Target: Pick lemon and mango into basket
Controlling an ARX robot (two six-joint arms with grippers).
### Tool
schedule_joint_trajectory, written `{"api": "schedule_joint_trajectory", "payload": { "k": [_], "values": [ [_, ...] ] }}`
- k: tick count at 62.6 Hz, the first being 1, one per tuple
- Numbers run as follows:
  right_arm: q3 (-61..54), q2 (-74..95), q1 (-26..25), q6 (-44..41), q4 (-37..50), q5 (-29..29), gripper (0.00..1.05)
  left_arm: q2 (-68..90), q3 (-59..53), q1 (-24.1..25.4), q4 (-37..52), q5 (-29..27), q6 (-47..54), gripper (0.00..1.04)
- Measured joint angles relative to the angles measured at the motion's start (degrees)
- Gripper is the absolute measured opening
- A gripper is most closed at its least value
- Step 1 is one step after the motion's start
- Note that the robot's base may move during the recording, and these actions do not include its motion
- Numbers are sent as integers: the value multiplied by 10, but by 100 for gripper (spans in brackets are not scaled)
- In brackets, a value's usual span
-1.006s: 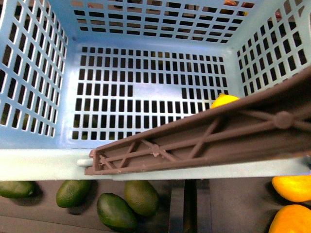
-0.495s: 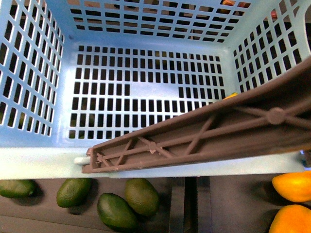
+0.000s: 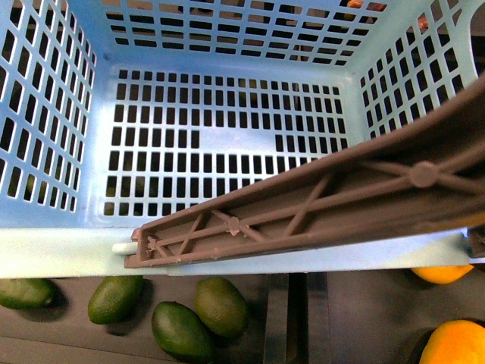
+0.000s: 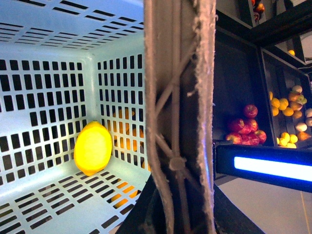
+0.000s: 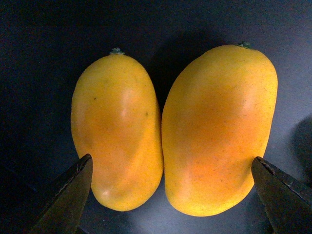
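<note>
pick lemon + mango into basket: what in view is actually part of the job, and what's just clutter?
Job:
- basket
- lemon, already inside it
- two mangoes, outside it
- right gripper, fingers open over the mangoes

Lying about:
- four dark green fruits in front of the basket
- red fruit on the shelf

The lemon (image 4: 92, 147) shows only in the left wrist view; in the front view the brown handle (image 3: 318, 205) of the basket (image 3: 53, 254) crosses that corner and none of the fruit is seen. There a mango (image 3: 442, 274) is mostly hidden beneath the basket's near rim, and a second mango (image 3: 455, 345) is cut by the picture's corner. Of the right end effector (image 5: 170, 163) only two dark fingertips (image 5: 68, 195) show.
</note>
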Motion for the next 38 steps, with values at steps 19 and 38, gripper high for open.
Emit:
{"api": "schedule_joint_trajectory", "payload": {
  "k": [19, 38],
  "values": [
    [27, 17, 6, 2, -14, 9, 96, 0, 0, 0, 0, 2, 0, 6],
    [-3, 32, -31, 0, 15, 4, 96, 0, 0, 0, 0, 0, 0, 6]
  ]
}}
